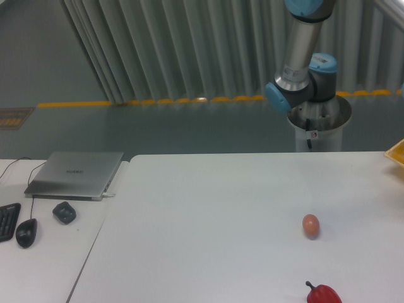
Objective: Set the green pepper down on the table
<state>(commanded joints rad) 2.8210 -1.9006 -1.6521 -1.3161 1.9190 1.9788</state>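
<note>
The green pepper is out of view. The white table [208, 214] fills the lower middle and right of the picture. Behind its far edge stands the arm's base with blue joints [302, 91], and the arm rises out of the top of the frame. The gripper itself does not show anywhere.
A small brown egg [310, 225] lies on the table at the right. A red pepper with a dark stem [322, 294] sits at the bottom edge. A yellow corner [397, 151] pokes in at the right edge. The adjoining desk holds a laptop [76, 174], a mouse [26, 232] and a keyboard [6, 221].
</note>
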